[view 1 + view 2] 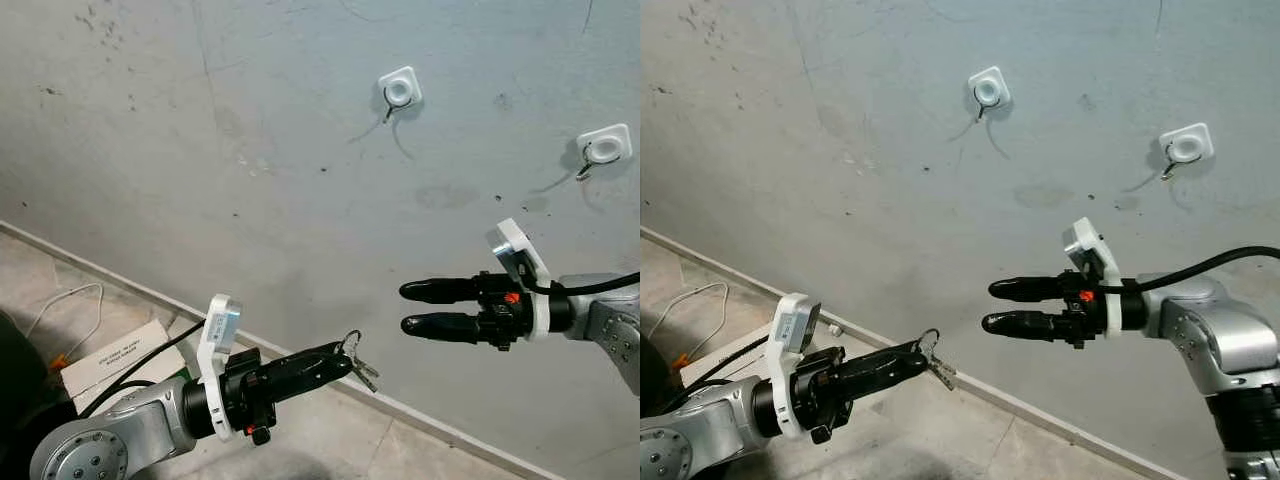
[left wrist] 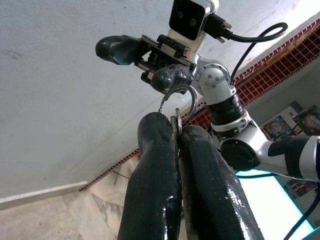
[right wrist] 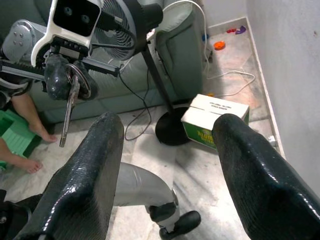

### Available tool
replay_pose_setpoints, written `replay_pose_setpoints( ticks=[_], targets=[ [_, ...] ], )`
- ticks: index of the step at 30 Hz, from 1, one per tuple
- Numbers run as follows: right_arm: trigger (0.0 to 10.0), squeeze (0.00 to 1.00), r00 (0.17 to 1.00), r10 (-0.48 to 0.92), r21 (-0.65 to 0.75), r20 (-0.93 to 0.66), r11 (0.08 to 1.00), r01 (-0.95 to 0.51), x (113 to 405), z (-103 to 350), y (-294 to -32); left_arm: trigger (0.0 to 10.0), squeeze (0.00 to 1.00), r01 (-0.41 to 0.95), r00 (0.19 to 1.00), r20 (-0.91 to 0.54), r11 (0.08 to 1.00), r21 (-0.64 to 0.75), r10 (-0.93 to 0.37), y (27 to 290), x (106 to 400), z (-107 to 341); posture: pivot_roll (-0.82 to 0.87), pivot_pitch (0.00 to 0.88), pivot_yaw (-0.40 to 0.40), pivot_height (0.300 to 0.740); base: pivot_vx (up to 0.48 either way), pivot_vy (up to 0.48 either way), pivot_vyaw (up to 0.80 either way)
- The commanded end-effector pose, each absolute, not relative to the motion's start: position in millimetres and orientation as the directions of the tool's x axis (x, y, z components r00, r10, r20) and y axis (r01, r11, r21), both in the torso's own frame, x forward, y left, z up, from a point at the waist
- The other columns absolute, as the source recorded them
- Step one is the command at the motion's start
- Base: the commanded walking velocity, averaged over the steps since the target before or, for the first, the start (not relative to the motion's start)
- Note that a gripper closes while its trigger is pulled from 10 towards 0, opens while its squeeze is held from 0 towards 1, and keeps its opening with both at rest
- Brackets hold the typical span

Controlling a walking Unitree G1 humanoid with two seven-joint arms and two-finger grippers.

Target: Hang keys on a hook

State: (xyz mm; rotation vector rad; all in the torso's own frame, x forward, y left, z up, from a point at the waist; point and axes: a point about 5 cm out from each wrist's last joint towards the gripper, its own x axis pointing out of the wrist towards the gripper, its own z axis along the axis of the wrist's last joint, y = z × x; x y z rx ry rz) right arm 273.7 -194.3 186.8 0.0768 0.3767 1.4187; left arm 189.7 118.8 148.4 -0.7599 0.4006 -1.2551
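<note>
Metal keys (image 1: 358, 366) pinched in your left gripper (image 1: 340, 360) — nearest hook (image 1: 398, 93) up and right on wall. Right gripper (image 1: 408, 306) gapes empty, nearer far-right hook (image 1: 603, 150).

the left gripper (image 2: 178, 131) has its two black fingers (image 2: 155, 175) pressed together on the keys (image 2: 177, 111), the ring sticking up past the tips. just beyond it the right gripper (image 2: 145, 62) faces back, fingers apart, on a silver arm (image 2: 235, 130). pale grey wall (image 2: 55, 115) behind, red tiled strip (image 2: 280, 60) off to the side.
</note>
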Motion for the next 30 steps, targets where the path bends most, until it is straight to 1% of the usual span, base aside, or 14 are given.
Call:
replay_pose_setpoints(
  ticks=[1, 3, 8, 9, 11, 12, 13, 15, 16, 18, 19, 25, 30],
  targets=[
    [10.0, 0.0, 0.066, 0.979, 0.254, -0.194, 0.115, -0.96, 272.9, 193.3, -189.1, 0.0, 0.0, 0.716, 0.265, 0.143, 0.096, -0.691, -0.954, 115.9, 187.4, 153.2, -0.01, 0.093, -0.048, 0.74, 0.0, 0.0, 0.0],
    [10.0, 0.0, 0.053, 0.981, 0.255, -0.187, 0.1, -0.962, 271.6, 193.6, -187.6, 0.0, 0.0, 0.717, 0.266, 0.146, 0.094, -0.691, -0.953, 115.4, 187.7, 153.6, -0.01, 0.093, -0.052, 0.74, 0.0, 0.0, 0.0],
    [10.0, 0.0, 0.049, 0.987, 0.266, -0.153, 0.089, -0.96, 272.5, 196.3, -186.3, 0.0, 0.0, 0.714, 0.265, 0.15, 0.088, -0.695, -0.953, 115.1, 187.2, 153.4, -0.01, 0.092, -0.054, 0.74, 0.0, 0.0, 0.0],
    [10.0, 0.0, 0.036, 0.992, 0.274, -0.124, 0.069, -0.959, 272.7, 201.9, -183.0, 0.0, 0.0, 0.71, 0.262, 0.149, 0.085, -0.699, -0.954, 115.5, 186.0, 152.2, -0.01, 0.092, -0.055, 0.74, 0.0, 0.0, 0.0],
    [10.0, 0.0, 0.026, 0.993, 0.273, -0.116, 0.057, -0.96, 272.1, 204.3, -181.3, 0.0, 0.0, 0.708, 0.261, 0.148, 0.085, -0.701, -0.954, 115.8, 185.6, 151.6, -0.01, 0.092, -0.055, 0.74, 0.0, 0.0, 0.0],
    [10.0, 0.0, -0.001, 0.992, 0.257, -0.126, 0.032, -0.966, 269.8, 207.2, -177.8, 0.0, 0.0, 0.706, 0.259, 0.14, 0.088, -0.703, -0.956, 118.3, 184.7, 150.4, -0.02, 0.092, -0.056, 0.74, 0.0, 0.0, 0.0],
    [10.0, 0.0, -0.006, 0.991, 0.252, -0.133, 0.028, -0.967, 269.1, 207.5, -177.2, 0.0, 0.0, 0.705, 0.259, 0.138, 0.09, -0.703, -0.956, 119.2, 184.6, 150.2, -0.02, 0.092, -0.058, 0.74, 0.0, 0.0, 0.0],
    [10.0, 0.0, -0.001, 0.989, 0.248, -0.145, 0.035, -0.968, 269.5, 205.4, -178.0, 0.0, 0.0, 0.707, 0.292, 0.124, 0.127, -0.695, -0.948, 127.1, 189.2, 149.9, -0.02, 0.092, -0.061, 0.74, 0.0, 0.0, 0.0],
    [10.0, 0.0, -0.001, 0.989, 0.248, -0.145, 0.035, -0.968, 269.5, 205.4, -178.0, 0.0, 0.0, 0.707, 0.292, 0.124, 0.127, -0.695, -0.948, 127.1, 189.2, 149.9, -0.02, 0.092, -0.061, 0.74, 0.0, 0.0, 0.0],
    [10.0, 0.0, 0.041, 0.985, 0.232, -0.166, 0.079, -0.969, 274.0, 200.8, -178.3, 0.0, 0.0, 0.712, 0.316, 0.123, 0.15, -0.686, -0.941, 130.8, 192.5, 151.8, -0.02, 0.092, -0.062, 0.74, 0.0, 0.0, 0.0],
    [10.0, 0.0, 0.045, 0.986, 0.236, -0.159, 0.082, -0.968, 274.4, 200.0, -177.1, 0.0, 0.0, 0.713, 0.322, 0.125, 0.154, -0.684, -0.939, 131.4, 193.2, 152.6, -0.02, 0.092, -0.062, 0.74, 0.0, 0.0, 0.0],
    [10.0, 0.0, 0.008, 0.988, 0.242, -0.152, 0.045, -0.969, 267.1, 194.7, -165.0, 0.0, 0.0, 0.71, 0.317, 0.132, 0.143, -0.689, -0.939, 128.4, 190.1, 152.4, -0.01, 0.09, -0.06, 0.74, 0.0, 0.0, 0.0],
    [10.0, 0.0, 0.021, 0.992, 0.225, -0.125, 0.049, -0.973, 270.7, 195.2, -157.2, 0.0, 0.0, 0.717, 0.3, 0.155, 0.115, -0.688, -0.941, 121.9, 191.0, 155.7, -0.01, 0.086, -0.058, 0.74, 0.0, 0.0, 0.0]
  ],
)
